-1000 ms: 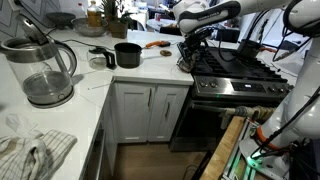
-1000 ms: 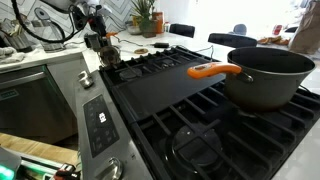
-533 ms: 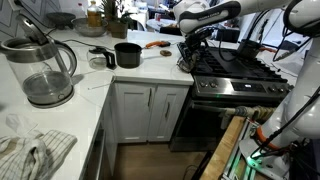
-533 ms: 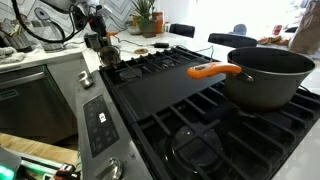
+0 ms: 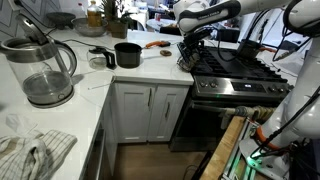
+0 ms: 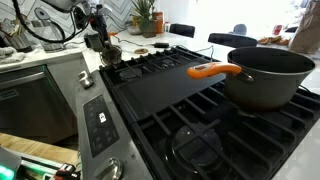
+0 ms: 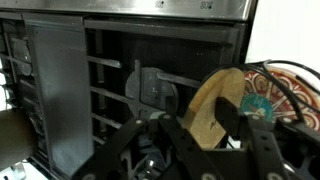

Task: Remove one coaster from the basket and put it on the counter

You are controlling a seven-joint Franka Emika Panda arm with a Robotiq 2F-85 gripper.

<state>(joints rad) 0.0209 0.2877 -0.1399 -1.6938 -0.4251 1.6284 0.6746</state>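
In the wrist view a tan-brown round coaster [image 7: 205, 100] stands on edge between my gripper's [image 7: 193, 125] two dark fingers, which are closing on it. Just right of it is the wire basket [image 7: 292, 92], holding a disc with a coloured pattern [image 7: 262, 106]. In both exterior views the gripper [image 5: 187, 50] [image 6: 101, 42] hangs low over the white counter [image 5: 140, 72] beside the stove's edge. The basket is small but can be made out there.
The stove [image 5: 240, 70] lies next to the gripper, and a big pot with an orange handle [image 6: 265, 75] stands on it. On the counter are a black pot [image 5: 127, 54], an orange object [image 5: 153, 44], a glass kettle [image 5: 45, 70] and a cloth [image 5: 35, 150].
The arm keeps its place by the stove's edge. Nothing else has visibly moved in the exterior views.
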